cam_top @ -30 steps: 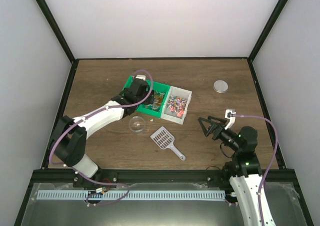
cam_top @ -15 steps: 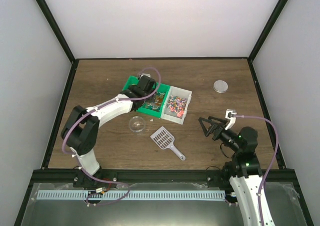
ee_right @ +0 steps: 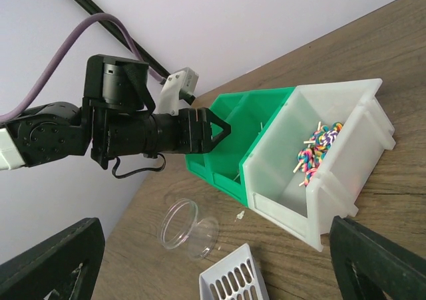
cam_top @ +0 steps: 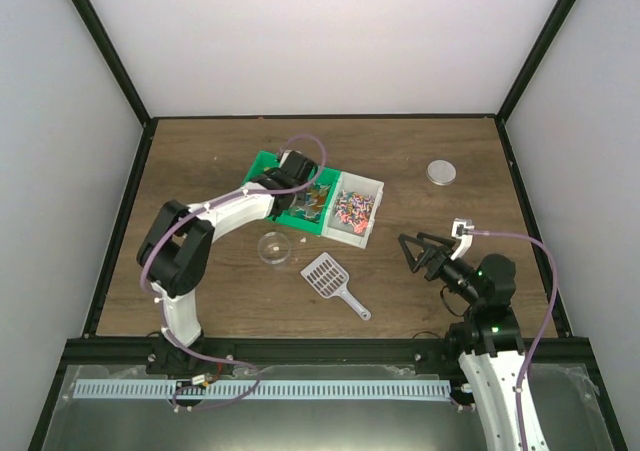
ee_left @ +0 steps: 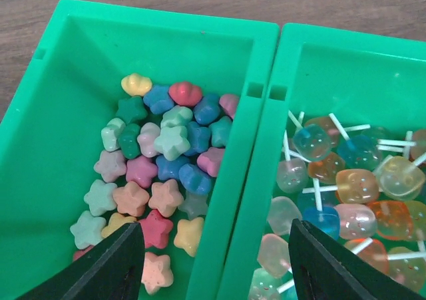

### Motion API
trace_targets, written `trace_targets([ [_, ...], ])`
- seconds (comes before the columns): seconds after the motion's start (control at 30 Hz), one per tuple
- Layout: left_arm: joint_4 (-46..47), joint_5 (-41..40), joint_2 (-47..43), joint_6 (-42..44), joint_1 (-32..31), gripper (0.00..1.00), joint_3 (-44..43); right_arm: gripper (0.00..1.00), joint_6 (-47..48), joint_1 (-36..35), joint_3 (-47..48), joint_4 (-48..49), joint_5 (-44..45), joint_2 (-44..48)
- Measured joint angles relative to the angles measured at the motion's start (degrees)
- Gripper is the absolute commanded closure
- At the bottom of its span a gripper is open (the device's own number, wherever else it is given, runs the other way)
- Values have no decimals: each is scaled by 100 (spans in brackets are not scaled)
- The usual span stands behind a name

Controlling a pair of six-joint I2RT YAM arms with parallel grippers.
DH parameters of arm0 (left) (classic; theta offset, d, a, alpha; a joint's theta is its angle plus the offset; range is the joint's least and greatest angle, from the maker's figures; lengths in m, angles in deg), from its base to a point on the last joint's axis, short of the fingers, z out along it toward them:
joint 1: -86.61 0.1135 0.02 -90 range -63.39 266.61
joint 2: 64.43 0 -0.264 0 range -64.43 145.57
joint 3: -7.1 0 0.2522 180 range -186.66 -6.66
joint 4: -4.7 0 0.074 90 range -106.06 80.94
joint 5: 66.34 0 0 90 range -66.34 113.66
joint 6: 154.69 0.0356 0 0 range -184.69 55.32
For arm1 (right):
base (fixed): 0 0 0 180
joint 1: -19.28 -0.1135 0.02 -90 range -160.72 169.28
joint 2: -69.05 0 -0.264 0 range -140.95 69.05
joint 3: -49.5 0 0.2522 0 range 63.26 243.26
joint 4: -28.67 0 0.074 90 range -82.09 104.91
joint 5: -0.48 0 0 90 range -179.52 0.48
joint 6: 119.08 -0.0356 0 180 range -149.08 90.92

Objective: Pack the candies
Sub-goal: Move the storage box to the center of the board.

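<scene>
The candies lie in three bins. Pastel star-shaped sweets [ee_left: 156,173] fill the left green bin [ee_left: 60,147], and clear jelly lollipops [ee_left: 346,180] fill the right green bin [ee_left: 313,67]. Swirl lollipops [ee_right: 319,144] lie in the white bin [cam_top: 368,229]. My left gripper [ee_left: 216,267] hangs open just above the two green bins [cam_top: 265,163]. One finger is over the stars, the other over the jelly lollipops, neither touching the walls between them. My right gripper [cam_top: 415,251] stands open and empty at the right, facing the bins.
A clear plastic cup [cam_top: 273,248] stands upright in front of the green bins. A grey slotted scoop [cam_top: 330,276] rests on the wooden table [cam_top: 200,151] nearer the front. A round metal lid [cam_top: 441,172] lies at the back right.
My left gripper has shifted a little right over the green bins, its elbow drawn in, and its jaws have narrowed. The right arm has hardly moved.
</scene>
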Motion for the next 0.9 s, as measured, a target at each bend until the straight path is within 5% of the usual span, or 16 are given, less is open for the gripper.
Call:
trace_targets([
  [0.5,70,-83,365,-527,50,78,-151,8,-15,0,0,-11,48,61],
  [0.8,74,-144,739,-896,192,79,-634,10,-42,0,0,22,310,-114],
  [0.9,136,-76,979,-874,269,60,-931,9,-42,0,26,-9,634,-328],
])
